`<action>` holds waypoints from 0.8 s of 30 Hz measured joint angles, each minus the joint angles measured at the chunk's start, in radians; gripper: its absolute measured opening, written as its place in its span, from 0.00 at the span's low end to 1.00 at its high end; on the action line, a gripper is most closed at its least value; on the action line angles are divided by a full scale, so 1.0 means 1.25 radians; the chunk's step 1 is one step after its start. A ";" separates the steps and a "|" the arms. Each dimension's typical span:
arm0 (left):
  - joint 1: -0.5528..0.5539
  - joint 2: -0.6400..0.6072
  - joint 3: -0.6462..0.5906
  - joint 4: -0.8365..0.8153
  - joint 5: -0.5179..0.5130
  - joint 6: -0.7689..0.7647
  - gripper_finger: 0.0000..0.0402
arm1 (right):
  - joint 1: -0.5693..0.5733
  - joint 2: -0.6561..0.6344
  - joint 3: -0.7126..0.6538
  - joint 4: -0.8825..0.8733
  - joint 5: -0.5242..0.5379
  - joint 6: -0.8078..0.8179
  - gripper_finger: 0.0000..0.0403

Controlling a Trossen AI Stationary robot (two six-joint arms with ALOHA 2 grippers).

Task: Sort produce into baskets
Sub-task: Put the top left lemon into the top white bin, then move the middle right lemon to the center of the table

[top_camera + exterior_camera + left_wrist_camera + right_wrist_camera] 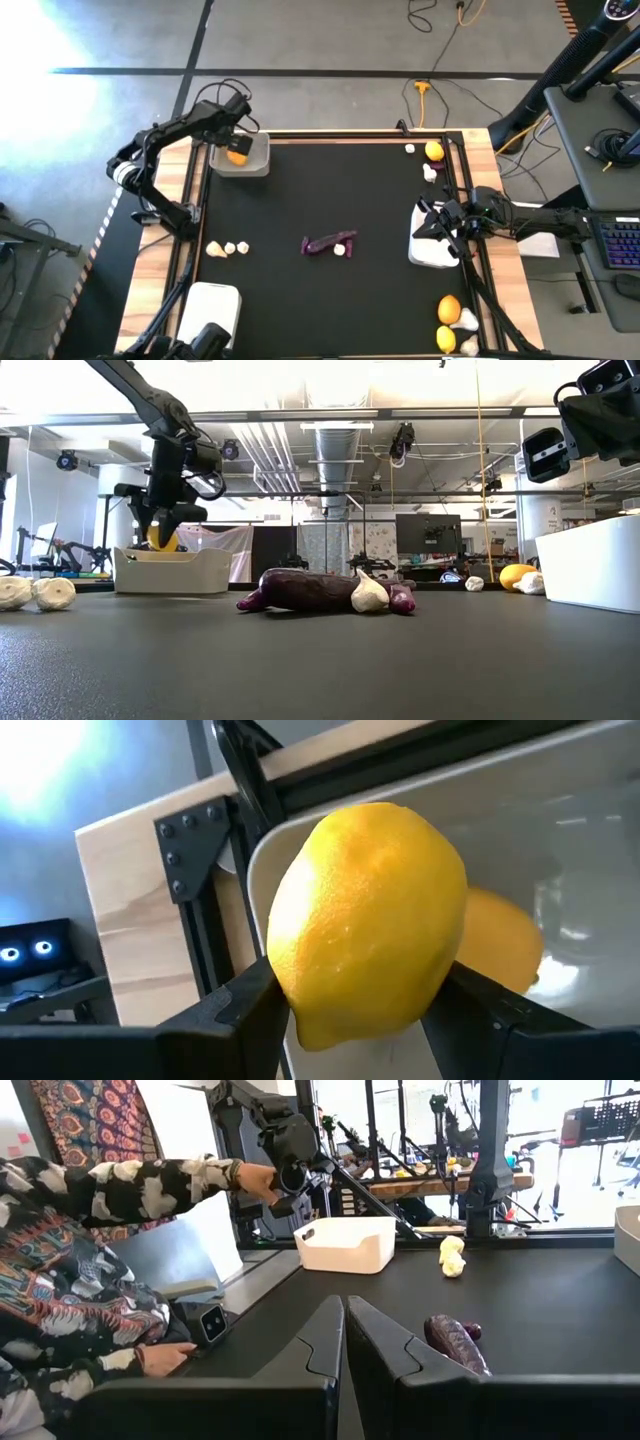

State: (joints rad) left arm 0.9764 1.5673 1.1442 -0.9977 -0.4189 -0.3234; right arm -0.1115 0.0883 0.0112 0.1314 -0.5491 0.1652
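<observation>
We see the left gripper (236, 150) clamping a citrus fruit (365, 920) just above the far-left basket's (255, 163) rim; right gripper (343, 1342) apparently closed, empty

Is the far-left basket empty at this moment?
No. One citrus fruit already lies inside the basket; the left gripper holds a second citrus over it.

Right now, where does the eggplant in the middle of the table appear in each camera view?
High view: the eggplant lies at the table's centre, a white bulb touching it.
Low view: it lies mid-picture, the bulb in front of it.
Left wrist view: not in it; the left end effector holds a lemon.
Right wrist view: it shows just beyond the right end effector.
Shared landmark: the far-left basket.
</observation>
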 joint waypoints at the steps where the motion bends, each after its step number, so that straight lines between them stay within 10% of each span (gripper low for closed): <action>1: 0.000 0.000 0.000 0.001 -0.003 0.000 0.46 | 0.000 0.000 0.000 0.000 0.000 0.000 0.03; 24: -0.025 -0.017 0.149 -0.226 0.034 0.046 0.75 | 0.000 0.000 0.000 0.000 0.000 0.000 0.03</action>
State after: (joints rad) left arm 0.9450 1.5456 1.3301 -1.2805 -0.3762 -0.2665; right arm -0.1115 0.0883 0.0112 0.1314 -0.5494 0.1654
